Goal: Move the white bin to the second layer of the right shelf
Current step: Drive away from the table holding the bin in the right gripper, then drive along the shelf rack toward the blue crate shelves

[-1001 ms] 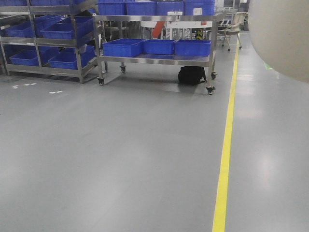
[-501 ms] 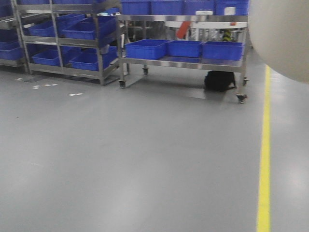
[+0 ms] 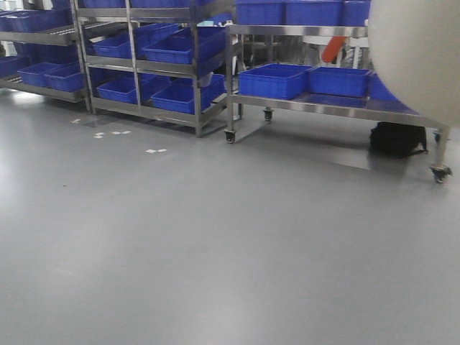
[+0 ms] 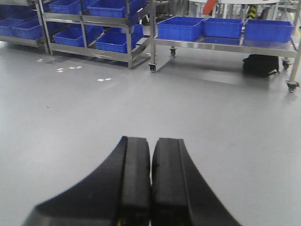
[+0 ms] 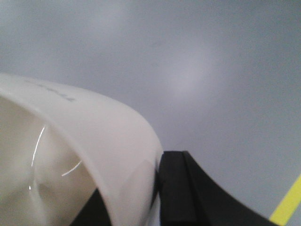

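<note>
The white bin point(image 3: 420, 57) fills the top right corner of the front view, held up off the floor. In the right wrist view its cream rim and wall point(image 5: 84, 141) curve across the lower left. My right gripper point(image 5: 141, 176) is shut on that rim, with one black finger point(image 5: 181, 188) outside the wall and the other dark behind it. My left gripper point(image 4: 151, 141) is shut with nothing in it, pointing over bare grey floor. Steel racks point(image 3: 198, 72) stand far left; I cannot tell which level is the right shelf second layer.
A wheeled steel table point(image 3: 323, 104) carries blue crates point(image 3: 277, 79), with a black bag point(image 3: 399, 138) under it. The racks hold more blue crates point(image 3: 118, 90). White floor marks point(image 3: 154, 151) lie before them. A yellow floor line point(image 5: 287, 209) shows below the right gripper.
The front view has swung left: racks and steel table slid rightward and look nearer, and the yellow line left the view. The bin keeps its place in the corner.
</note>
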Robot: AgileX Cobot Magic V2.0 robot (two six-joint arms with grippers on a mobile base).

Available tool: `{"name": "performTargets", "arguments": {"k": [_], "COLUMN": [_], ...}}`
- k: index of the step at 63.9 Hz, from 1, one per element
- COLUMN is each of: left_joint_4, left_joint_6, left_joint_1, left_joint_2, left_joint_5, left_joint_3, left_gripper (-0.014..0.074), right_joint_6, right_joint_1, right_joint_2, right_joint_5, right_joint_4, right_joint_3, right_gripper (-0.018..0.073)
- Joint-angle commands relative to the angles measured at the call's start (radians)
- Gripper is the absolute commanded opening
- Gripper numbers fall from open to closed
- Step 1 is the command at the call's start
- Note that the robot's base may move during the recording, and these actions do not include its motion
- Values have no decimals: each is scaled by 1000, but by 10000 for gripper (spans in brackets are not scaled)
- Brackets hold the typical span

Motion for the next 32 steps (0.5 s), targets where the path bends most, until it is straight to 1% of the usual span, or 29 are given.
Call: {"name": "performTargets", "arguments": {"k": [1, 32], "left_joint_4": [0, 0], "left_joint_6": [-5, -5], "left_joint_1": [-5, -5], "left_joint_2": [-14, -14], "left_joint_5": [-85, -85], "left_joint_3": [27, 27], "left_gripper": [85, 85], "right_joint_6": [-1, -1], "right_joint_1": [-3, -3], "right_joint_2": [1, 1], "right_joint_5": [-82, -76], "right_joint_4": [-1, -1], "right_joint_3": [-30, -28], "right_gripper": [52, 52]}}
